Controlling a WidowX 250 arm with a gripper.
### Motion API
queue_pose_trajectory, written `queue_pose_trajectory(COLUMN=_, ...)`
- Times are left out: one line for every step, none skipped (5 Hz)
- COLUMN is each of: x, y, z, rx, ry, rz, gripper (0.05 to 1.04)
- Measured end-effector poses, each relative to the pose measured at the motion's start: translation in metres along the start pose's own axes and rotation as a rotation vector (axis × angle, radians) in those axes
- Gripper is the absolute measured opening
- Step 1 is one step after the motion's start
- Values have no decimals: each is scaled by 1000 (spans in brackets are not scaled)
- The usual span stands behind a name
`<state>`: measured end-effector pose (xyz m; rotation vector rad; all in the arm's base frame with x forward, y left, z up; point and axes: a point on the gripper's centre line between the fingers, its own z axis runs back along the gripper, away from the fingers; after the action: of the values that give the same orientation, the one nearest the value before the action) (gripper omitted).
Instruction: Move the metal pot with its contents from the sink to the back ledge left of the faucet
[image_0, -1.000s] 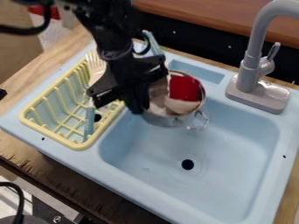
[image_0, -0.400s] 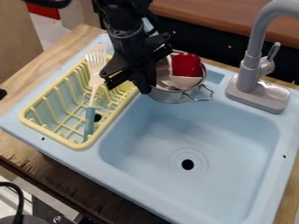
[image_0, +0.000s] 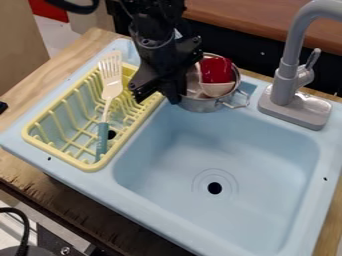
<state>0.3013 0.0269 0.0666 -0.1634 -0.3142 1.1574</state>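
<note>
The yellow rack sits on the sink's left side, bearing a spatula. Farther back, at the sink's back edge, the gripper pinches the metal pot by its side; a red-and-white thing lies inside.

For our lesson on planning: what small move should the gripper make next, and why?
Perhaps ease the metal pot right and slightly back, onto the ledge left of the faucet: the gripper is at its side, and it appears over the basin's back edge, with the ledge just behind.

Soft, even light with faint shadows
</note>
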Motion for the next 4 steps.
queue_pose_trajectory(x=-2, y=-5, z=-1, rx=-3, ry=-13, rz=14, gripper=55)
queue_pose_trajectory(x=-4, y=-13, z=-8, rx=7, ry=-25, rz=24, gripper=55)
queue_pose_trajectory(x=-3, y=-14, z=-8, rx=8, ry=-27, rz=31, gripper=55)
queue_pose_trajectory(x=-2, y=-16, z=-11, rx=13, ry=-39, rz=28, gripper=55)
